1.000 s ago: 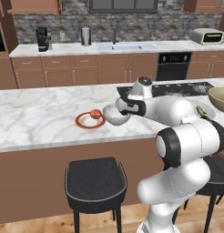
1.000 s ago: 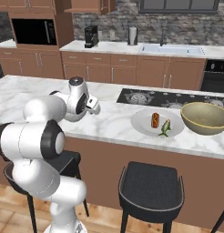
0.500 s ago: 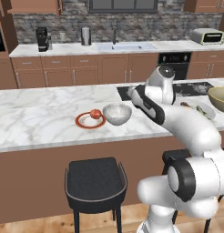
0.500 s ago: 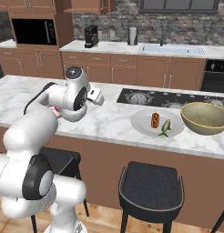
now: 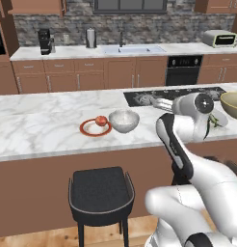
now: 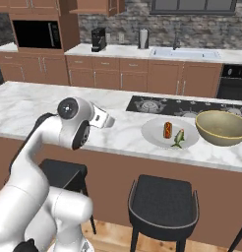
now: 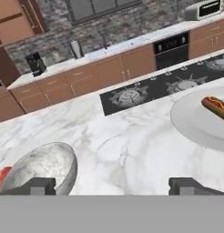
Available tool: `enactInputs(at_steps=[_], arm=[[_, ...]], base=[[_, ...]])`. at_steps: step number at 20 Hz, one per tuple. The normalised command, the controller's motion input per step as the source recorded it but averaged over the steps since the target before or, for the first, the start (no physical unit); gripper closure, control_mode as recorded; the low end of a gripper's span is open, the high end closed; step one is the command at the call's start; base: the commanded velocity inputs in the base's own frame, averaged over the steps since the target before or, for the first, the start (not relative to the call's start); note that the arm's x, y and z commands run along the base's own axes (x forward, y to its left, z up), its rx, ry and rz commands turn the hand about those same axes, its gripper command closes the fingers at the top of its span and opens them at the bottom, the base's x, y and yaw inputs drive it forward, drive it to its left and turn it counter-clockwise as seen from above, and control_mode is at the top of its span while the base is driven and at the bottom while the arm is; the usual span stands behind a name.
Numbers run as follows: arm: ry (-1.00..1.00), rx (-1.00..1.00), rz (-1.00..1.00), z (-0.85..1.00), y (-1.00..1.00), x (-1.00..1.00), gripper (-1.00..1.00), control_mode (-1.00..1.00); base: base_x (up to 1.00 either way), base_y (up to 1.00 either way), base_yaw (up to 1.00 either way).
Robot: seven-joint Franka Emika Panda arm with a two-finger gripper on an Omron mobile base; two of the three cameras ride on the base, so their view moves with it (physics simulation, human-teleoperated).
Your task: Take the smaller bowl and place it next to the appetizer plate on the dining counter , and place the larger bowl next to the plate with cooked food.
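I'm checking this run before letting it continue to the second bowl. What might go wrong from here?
The larger bowl sits close beside the plate with cooked food, so reaching for it may nudge the plate or its sausage. The gripper, open, hovers low over the dining counter near the smaller bowl, which sits against the appetizer plate; a swing could knock it away.

In the left base view the arm hides most of the plate with cooked food [image 5: 217,120], and the right edge crops the larger bowl [image 5: 233,104].
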Motion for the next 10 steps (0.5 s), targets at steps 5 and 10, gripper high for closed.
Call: enactInputs(at_steps=[5,10], arm=[[0.00,0.01,-0.19,0.27,-0.88,-0.60,-1.00,-1.00],[-0.03,0.01,-0.15,0.18,-0.74,-0.47,-1.00,-1.00]], base=[[0.00,0.00,0.00],[0.00,0.00,0.00]])
